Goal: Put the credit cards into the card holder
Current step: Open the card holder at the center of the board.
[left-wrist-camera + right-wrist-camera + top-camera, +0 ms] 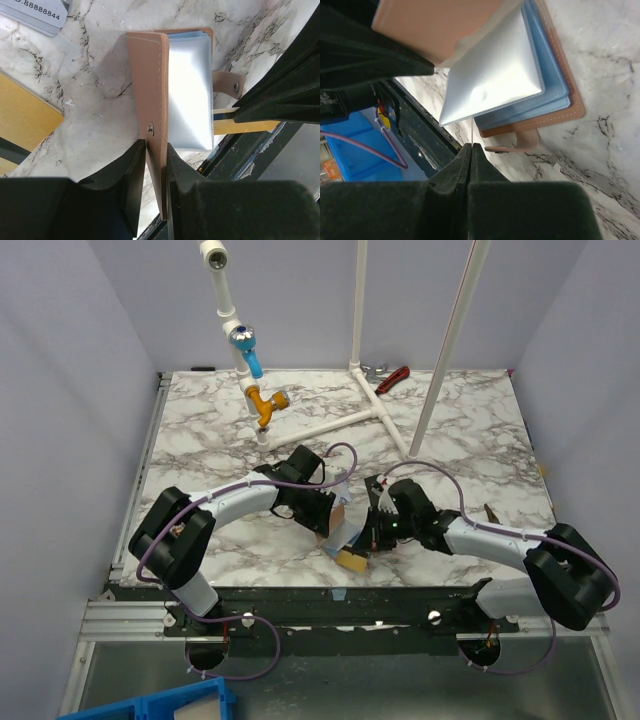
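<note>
insertion step. left end effector [155, 150] clamped on the card holder [149, 75] flap, propping it open on the table [450, 430]. right end effector [471, 148] pinched on a card [240, 126], edge meeting the clear sleeve [190, 95]. next, my guess: push the card in straight and level.

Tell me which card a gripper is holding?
The gold card pinched in the right gripper, pointing at the open card holder. The other gold card and the grey numbered card lie flat on the table.
</note>
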Tool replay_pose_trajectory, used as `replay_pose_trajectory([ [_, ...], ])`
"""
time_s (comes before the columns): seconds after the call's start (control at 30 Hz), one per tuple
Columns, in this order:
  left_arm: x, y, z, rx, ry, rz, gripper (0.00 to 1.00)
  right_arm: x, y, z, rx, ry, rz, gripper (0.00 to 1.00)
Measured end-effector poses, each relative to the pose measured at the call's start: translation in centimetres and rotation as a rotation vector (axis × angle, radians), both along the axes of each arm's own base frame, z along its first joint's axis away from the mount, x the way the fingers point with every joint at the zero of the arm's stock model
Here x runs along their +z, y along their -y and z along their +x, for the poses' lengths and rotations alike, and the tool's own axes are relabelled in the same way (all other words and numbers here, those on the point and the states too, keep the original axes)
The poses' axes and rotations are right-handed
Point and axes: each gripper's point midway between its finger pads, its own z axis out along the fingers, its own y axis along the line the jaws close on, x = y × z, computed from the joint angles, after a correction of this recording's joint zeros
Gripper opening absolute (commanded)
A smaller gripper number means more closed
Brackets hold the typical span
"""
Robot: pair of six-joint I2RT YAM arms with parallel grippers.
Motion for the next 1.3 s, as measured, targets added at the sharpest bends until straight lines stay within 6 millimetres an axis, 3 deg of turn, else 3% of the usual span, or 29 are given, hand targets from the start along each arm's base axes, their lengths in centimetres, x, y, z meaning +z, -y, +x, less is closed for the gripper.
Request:
replay_pose_trajectory([
  [0.03, 0.0, 0.0, 0.0, 0.000, 0.000, -0.001, 0.30, 0.1, 0.0, 0.2, -0.004, 0.003, 0.003, 0.01],
  [0.1, 0.1, 0.0, 0.0, 0.000, 0.001, -0.001, 0.46, 0.4, -0.2, 0.6, -0.010, 0.014, 0.012, 0.01],
  [0.2, 0.5, 0.0, 0.0, -0.002, 0.012, -0.008, 0.57, 0.9, -0.4, 1.2, -0.016, 0.030, 0.021, 0.01],
  [0.3, 1.3, 0.0, 0.0, -0.003, 0.031, -0.023, 0.75, 2.1, -0.8, 2.0, -0.019, 0.065, 0.034, 0.01],
  [0.43, 2.9, 0.0, 0.1, -0.001, 0.065, -0.058, 0.80, 4.6, -1.5, 3.5, -0.031, 0.146, 0.070, 0.01],
  [0.57, 3.8, 0.2, 0.2, -0.005, 0.072, -0.091, 0.80, 5.5, -2.3, 4.4, -0.021, 0.175, 0.081, 0.01],
  [0.77, 2.4, 0.0, 0.2, -0.004, 0.040, -0.062, 0.74, 3.5, -2.4, 4.5, -0.018, 0.130, 0.044, 0.01],
  [0.97, 0.9, -0.4, 0.7, 0.006, 0.017, 0.007, 0.64, 3.7, -2.4, 4.5, -0.014, 0.140, 0.046, 0.01],
  [1.3, 0.4, -0.4, 1.7, 0.013, 0.026, 0.045, 0.43, 3.8, -1.7, 4.1, -0.014, 0.153, 0.041, 0.01],
])
